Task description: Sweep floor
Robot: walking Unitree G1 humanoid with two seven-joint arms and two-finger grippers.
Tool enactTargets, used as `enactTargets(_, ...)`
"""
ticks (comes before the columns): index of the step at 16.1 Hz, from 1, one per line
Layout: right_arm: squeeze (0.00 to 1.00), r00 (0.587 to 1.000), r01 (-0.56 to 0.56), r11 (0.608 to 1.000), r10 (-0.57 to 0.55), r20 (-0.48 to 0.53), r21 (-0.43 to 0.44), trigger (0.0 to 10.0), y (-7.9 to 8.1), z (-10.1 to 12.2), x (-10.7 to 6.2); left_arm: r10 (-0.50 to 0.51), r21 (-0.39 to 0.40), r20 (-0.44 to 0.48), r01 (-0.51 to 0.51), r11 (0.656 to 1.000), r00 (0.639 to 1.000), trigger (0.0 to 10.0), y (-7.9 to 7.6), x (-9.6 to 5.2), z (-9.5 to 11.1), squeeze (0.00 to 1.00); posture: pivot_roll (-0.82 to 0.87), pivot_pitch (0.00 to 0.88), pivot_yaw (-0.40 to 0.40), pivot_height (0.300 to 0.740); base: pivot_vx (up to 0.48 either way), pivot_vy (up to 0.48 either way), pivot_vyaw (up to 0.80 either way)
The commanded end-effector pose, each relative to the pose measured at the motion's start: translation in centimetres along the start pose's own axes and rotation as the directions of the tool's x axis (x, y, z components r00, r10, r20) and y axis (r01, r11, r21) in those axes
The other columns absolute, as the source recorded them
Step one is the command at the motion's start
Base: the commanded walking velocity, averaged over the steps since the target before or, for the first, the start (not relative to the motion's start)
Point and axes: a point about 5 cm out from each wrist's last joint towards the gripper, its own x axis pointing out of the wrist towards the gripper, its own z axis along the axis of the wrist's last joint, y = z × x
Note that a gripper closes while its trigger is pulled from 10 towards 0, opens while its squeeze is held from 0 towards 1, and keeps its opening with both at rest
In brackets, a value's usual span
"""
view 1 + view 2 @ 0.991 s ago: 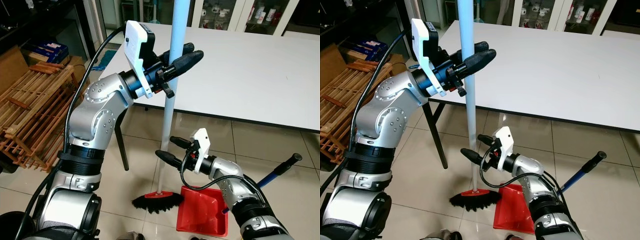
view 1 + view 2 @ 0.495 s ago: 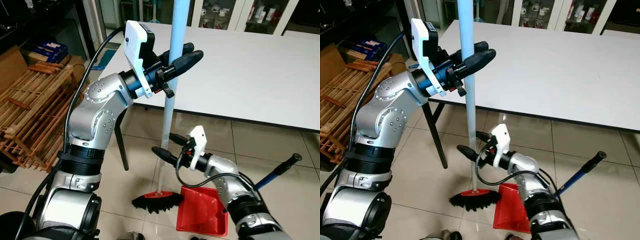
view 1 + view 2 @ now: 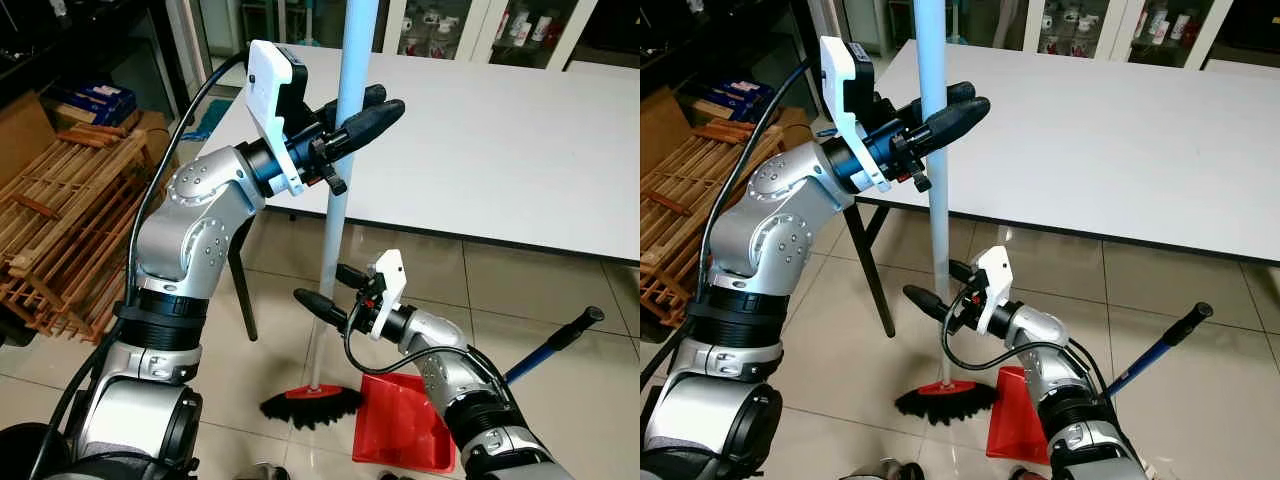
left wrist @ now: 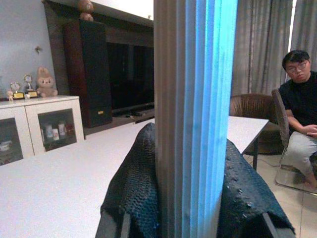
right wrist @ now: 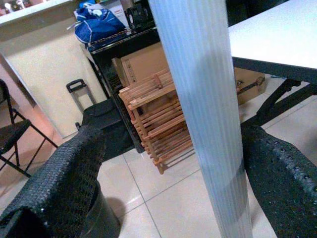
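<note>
Clamped tight, our left gripper [image 3: 362, 112] had both black fingers [image 4: 132, 188] pressed against the light-blue broom handle [image 3: 340, 190], gripping it high up, level with the edge of the white table [image 3: 500, 140]. Our right gripper [image 3: 325, 292] stood spread wide lower down, one finger [image 5: 54, 173] on each side of the handle, with a clear gap between only one of the pads and the ribbed pole, so it held nothing.

We saw the broom standing almost upright, its long axis running from above the top of the head views down to the floor tiles [image 3: 280, 330]. Its black bristle head [image 3: 311, 405] with the red collar rested on the tiles, just beside the red dustpan [image 3: 405, 425], whose blue-and-black handle [image 3: 560, 335] slanted up and away to our right.

From the head views we could take in most of the broom, both silver arms and a stack of wooden racks [image 3: 60, 230] to our left. From the left wrist we saw the table top stretching away to a glass-fronted cabinet [image 4: 39, 129], and a seated person [image 4: 299, 119] in dark clothing beyond it. From the right wrist we saw the same wooden racks [image 5: 158, 119], a cardboard box [image 5: 143, 64] on a dark shelf, and a blue bag [image 5: 96, 25] above them.
</note>
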Motion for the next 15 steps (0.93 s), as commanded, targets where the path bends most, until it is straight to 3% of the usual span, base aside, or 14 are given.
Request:
enactTargets(1,0.0,0.999,-0.042,0.999,0.041,-0.024,-0.027,10.0,0.5,0.0,0.7,-0.024,0.01,0.027,0.024,1.0,0.999,10.0,-0.3,0.1,0.7,0.0,0.06,0.033,0.024,0.74,0.0,0.0,0.0)
enactTargets(7,0.0,0.996,-0.042,0.999,0.042,-0.077,0.006,10.0,1.7,-2.3,0.9,-0.022,0.015,0.031,0.021,1.0,0.999,10.0,-0.3,0.1,1.0,0.0,0.06,0.024,0.026,0.74,0.0,0.0,0.0)
enactTargets(15,0.0,0.997,-0.036,0.999,0.037,-0.071,0.01,10.0,1.8,-2.4,1.3,-0.014,0.015,0.032,0.014,1.0,0.999,10.0,-0.3,0.1,1.0,0.0,0.07,0.031,0.024,0.74,0.0,0.0,0.0)
